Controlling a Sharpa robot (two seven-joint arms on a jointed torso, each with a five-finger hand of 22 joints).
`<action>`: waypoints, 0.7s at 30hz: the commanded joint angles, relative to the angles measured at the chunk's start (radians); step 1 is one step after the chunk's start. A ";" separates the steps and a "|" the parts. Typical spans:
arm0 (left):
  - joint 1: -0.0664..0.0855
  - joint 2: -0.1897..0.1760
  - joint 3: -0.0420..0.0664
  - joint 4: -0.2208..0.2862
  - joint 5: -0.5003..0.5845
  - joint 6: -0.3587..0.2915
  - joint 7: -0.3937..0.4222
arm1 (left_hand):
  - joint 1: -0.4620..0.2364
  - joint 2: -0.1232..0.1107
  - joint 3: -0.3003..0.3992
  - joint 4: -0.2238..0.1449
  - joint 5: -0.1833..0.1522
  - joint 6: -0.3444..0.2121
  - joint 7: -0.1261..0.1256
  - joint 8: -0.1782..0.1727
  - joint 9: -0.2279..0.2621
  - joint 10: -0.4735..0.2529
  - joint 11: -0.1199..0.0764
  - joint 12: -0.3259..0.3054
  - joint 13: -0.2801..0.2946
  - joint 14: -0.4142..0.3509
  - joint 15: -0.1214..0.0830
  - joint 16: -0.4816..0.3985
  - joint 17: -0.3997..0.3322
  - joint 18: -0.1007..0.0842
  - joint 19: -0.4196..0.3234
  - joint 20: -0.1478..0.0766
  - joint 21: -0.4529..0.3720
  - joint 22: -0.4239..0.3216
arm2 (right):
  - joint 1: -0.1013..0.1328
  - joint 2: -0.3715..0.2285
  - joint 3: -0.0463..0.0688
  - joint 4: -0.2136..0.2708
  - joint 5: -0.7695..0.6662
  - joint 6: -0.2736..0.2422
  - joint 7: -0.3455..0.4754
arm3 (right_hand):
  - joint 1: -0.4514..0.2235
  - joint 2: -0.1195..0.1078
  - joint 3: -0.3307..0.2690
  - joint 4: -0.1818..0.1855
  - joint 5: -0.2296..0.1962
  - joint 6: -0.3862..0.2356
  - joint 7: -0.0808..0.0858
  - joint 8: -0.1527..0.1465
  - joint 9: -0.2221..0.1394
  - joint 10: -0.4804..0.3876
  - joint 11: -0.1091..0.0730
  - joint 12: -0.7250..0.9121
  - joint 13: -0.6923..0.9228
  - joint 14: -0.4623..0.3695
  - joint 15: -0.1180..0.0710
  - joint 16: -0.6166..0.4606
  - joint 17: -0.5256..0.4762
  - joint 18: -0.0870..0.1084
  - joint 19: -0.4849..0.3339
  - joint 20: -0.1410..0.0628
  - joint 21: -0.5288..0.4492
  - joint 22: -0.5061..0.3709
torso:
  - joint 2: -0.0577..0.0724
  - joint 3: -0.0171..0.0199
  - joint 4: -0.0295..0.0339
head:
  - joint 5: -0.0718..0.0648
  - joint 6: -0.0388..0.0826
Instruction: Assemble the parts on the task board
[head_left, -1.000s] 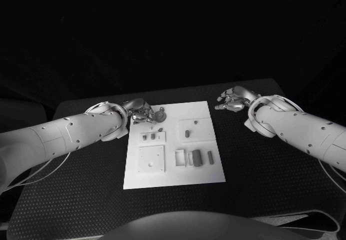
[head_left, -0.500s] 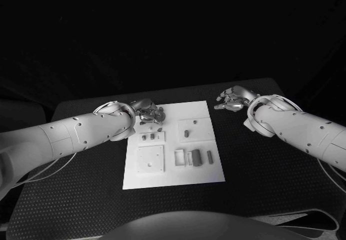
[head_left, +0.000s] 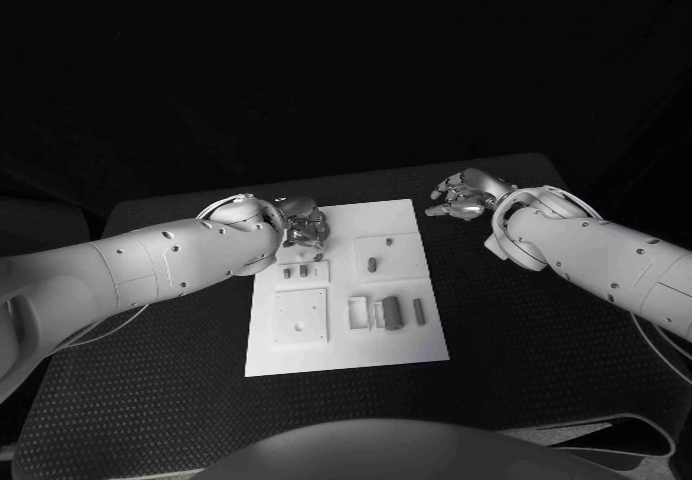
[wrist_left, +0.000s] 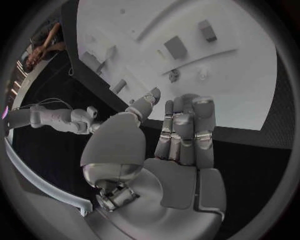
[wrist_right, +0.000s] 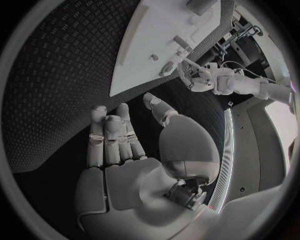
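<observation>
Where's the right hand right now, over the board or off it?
In the head view the right hand is off the task board, over the black table just past the board's far right corner.

Left hand (head_left: 300, 224) overhangs task board (head_left: 408, 340) far-left corner.

In front of me stands a black table with a ribbed rubbery top (head_left: 173, 400). A flat white rectangular task board (head_left: 411, 345) lies at its middle.
</observation>
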 joint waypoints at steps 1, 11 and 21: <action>0.002 0.012 0.000 -0.003 -0.086 0.073 -0.094 | -0.007 0.001 0.004 0.003 0.004 0.000 0.003 0.004 0.001 0.029 0.012 -0.014 -0.002 0.009 -0.002 -0.005 -0.001 0.130 0.010 -0.002 -0.007 -0.002 | 0.000 0.002 0.000 0.000 -0.007 0.010 0.007 | -0.006 0.000 0.000 0.000 -0.001 0.000 0.009 0.005 -0.001 -0.008 -0.001 0.007 -0.002 -0.008 -0.001 -0.004 -0.001 0.015 -0.001 -0.004 -0.007 0.016 | 0.000 -0.0022 0.0005 | -0.001 -0.002; 0.004 0.057 -0.003 -0.027 -0.098 0.060 -0.134 | -0.046 -0.009 -0.001 0.015 0.006 -0.033 0.017 -0.014 -0.012 0.041 0.017 -0.073 -0.008 0.025 0.003 -0.010 -0.004 0.133 0.026 0.001 -0.013 -0.004 | 0.000 0.005 0.000 -0.001 -0.007 0.011 0.007 | -0.006 0.000 0.000 0.000 -0.001 0.000 0.009 0.005 -0.001 -0.008 -0.001 0.007 -0.002 -0.008 -0.001 -0.004 -0.001 0.015 -0.001 -0.004 -0.007 0.016 | 0.000 -0.0019 -0.0001 | 0.000 -0.003; 0.005 0.077 -0.005 -0.048 -0.098 0.126 -0.169 | -0.069 -0.002 0.002 0.029 -0.001 -0.023 0.013 -0.006 -0.014 0.053 0.020 -0.111 -0.014 0.035 0.006 -0.009 -0.003 0.142 0.036 0.004 -0.015 -0.003 | 0.000 0.006 0.000 -0.001 -0.007 0.011 0.007 | -0.006 0.001 0.000 0.000 -0.001 0.000 0.009 0.005 -0.001 -0.008 -0.001 0.007 -0.002 -0.008 -0.001 -0.004 -0.001 0.015 0.000 -0.004 -0.007 0.016 | 0.000 -0.0013 0.0004 | -0.003 -0.003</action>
